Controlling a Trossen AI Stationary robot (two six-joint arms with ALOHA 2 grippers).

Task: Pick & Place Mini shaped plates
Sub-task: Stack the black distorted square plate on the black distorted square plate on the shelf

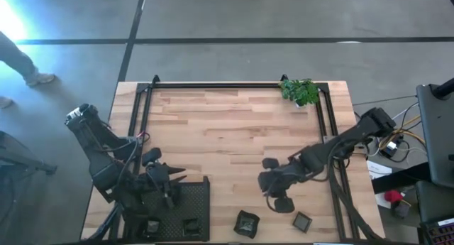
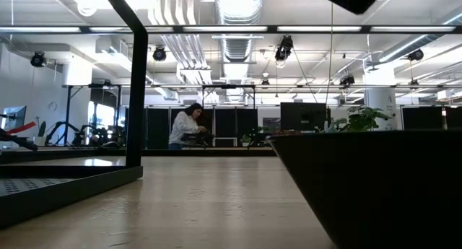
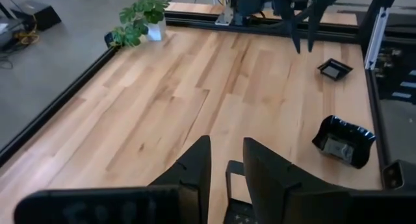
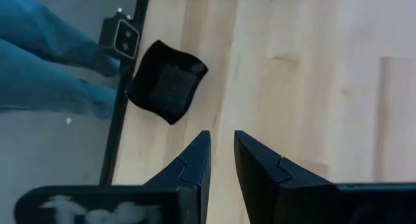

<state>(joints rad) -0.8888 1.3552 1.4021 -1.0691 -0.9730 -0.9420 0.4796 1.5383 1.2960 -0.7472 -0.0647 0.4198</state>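
One wavy plate (image 4: 166,82) lies near right gripper (image 4: 221,152)

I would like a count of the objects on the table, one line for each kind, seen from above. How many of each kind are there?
Mini shaped plates on bare wood: 2, wavy-edged plate and square plate.
Mini shaped plates in the black mesh tray: 2 visible; the left arm may hide more.
Black mesh tray: 1.
Green plant: 1.
Total: 6 visible.
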